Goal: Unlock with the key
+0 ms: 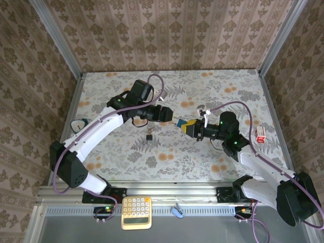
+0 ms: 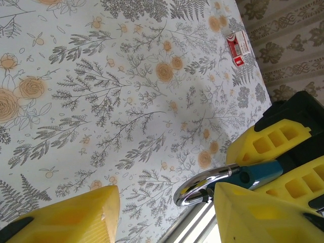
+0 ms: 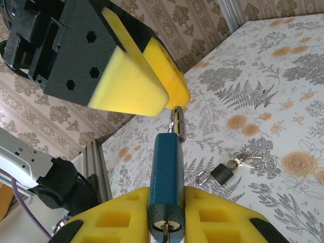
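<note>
A blue padlock (image 3: 167, 172) is clamped upright between my right gripper's (image 3: 167, 200) yellow fingers (image 3: 223, 215). A key (image 3: 168, 233) sits in the keyhole at its bottom end. Its chrome shackle (image 3: 177, 124) points at my left gripper's yellow fingers (image 3: 134, 81). In the left wrist view the shackle (image 2: 202, 185) lies just beside the right-hand finger (image 2: 263, 212). That left gripper (image 2: 164, 202) is open, with a wide gap to its other finger (image 2: 71, 217). From above, the left gripper (image 1: 170, 118) and right gripper (image 1: 189, 126) meet at mid-table around the padlock (image 1: 179, 122).
A small black padlock with keys (image 1: 150, 137) lies on the floral table below the grippers, also in the right wrist view (image 3: 221, 173). A red-and-white box (image 1: 260, 136) sits at the right edge. A calculator (image 1: 136, 212) and a blue clip (image 1: 178, 209) lie by the front rail.
</note>
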{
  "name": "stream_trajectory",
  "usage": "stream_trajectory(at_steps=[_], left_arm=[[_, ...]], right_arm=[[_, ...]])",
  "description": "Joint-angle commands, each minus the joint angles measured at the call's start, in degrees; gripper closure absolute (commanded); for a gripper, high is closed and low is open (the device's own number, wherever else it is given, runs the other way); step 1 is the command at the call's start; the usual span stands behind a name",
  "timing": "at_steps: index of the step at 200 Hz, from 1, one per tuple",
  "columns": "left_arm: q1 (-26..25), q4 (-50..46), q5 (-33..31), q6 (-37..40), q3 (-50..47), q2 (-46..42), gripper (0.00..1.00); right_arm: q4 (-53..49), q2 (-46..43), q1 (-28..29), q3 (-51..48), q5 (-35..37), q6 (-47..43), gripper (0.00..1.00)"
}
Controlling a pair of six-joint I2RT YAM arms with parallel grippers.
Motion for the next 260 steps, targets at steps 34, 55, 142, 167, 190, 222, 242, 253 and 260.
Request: stream_trajectory(at_steps=[34,55,142,167,190,222,242,253,260], left_arm=[[-0.6,-2.8,-0.8,2.1,1.7,2.2,0.48],[-0.3,-2.8,-1.7,2.2,1.1,2.4,0.48],[-0.1,0.9,1.5,0.0,-3.7,0.3,0.61],[-0.6,1.1,2.3,-0.3,-4.8,-0.2,0.62],[-0.9,2.4,2.4,-1.4,-6.5,-1.3,0.63],[0.8,5.6,0.4,-4.4,-10.2,-4.0,0.6],[2.4,8.9,-0.5,-6.9,-13.4,-6.9,0.56],[3.2,9.8,-1.3,-7.6,-14.8,-8.5,0.56],[3.7,10.2,-1.8,-7.8,-15.4,-9.5,0.56]], right_arm=[[4.8,-2.3,0.1,0.2,-3.5,0.1,0.97],[4.5,-3.5,0.6,-0.1,-3.8,-0.9,0.97],[2.8,-5.7,0.6,-1.2,4.8,-2.0,0.98],[4.3,-5.7,0.3,-1.8,6.6,-1.0,0.98],[4.4,-5.7,0.1,-2.2,9.1,-0.7,1.0],[3.2,-5.5,-0.1,-2.4,10.7,-0.4,1.0],[2.6,-5.4,-0.6,-2.9,11.7,0.4,1.0],[2.3,-5.4,-1.0,-3.2,12.3,1.0,1.0],[1.9,-5.3,-1.2,-3.3,12.9,1.3,1.0]])
